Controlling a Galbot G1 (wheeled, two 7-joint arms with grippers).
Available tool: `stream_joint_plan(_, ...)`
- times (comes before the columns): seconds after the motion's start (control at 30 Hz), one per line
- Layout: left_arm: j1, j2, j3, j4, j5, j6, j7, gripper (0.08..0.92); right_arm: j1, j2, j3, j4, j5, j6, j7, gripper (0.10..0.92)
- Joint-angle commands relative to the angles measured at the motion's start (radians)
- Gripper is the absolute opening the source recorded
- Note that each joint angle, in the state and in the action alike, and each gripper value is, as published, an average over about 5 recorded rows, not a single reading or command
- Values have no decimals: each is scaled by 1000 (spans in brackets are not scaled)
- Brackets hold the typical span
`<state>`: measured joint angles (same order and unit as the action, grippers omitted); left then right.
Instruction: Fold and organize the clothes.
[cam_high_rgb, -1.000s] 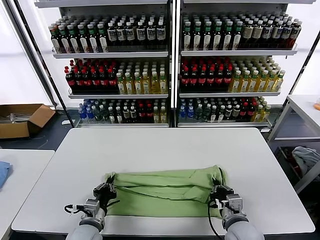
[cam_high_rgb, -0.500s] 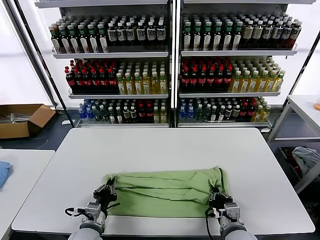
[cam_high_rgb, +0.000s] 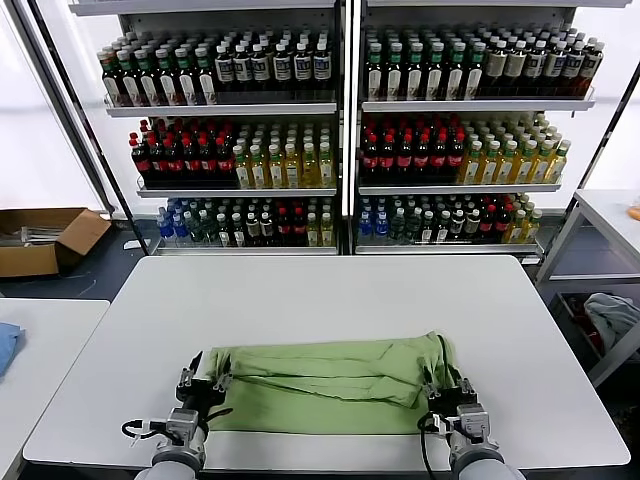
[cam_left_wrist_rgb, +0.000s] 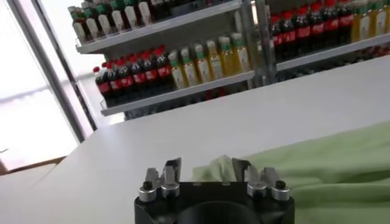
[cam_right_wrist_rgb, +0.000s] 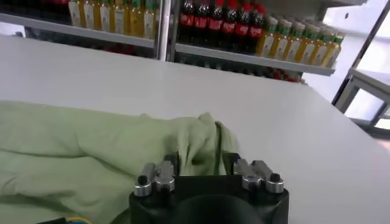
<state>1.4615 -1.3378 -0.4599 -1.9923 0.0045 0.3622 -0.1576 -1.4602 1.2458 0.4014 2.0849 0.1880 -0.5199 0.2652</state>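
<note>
The green shirt lies near the front edge of the table, long axis parallel to that edge. The left gripper is spread at the left end; the right gripper is spread at the right end. Both ends should be pinched level, so the fold stays straight.

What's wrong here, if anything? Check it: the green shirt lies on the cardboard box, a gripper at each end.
Wrong place: the head view shows the shirt on the white table instead. The left gripper and right gripper are at its ends.
</note>
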Motion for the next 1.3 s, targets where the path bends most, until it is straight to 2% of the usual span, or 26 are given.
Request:
stream_joint_plan(0.03, 9, -49, -15, -42, -42, 52, -52, 653, -19, 6, 34, 142, 11, 18, 13, 654)
stream_joint_plan(0.23, -14, -97, -13, -29, -145, 45, -80, 801, -33, 10, 48, 200, 30, 19, 18, 801)
stream_joint_plan(0.37, -27, -116, -10, -16, -182, 44, -85, 821, -41, 5, 59, 207, 39, 20, 22, 821)
stream_joint_plan(1.07, -20, -110, -32, 30, -292, 93, -86, 823, -67, 7, 53, 195, 41, 32, 27, 823)
stream_joint_plan(1.17, -18, -107, -35, 34, -313, 101, -88, 789, -67, 7, 55, 195, 41, 32, 27, 823)
stream_joint_plan(1.3, -13, -105, -35, 34, -323, 103, -87, 683, -63, 6, 57, 192, 41, 32, 26, 823)
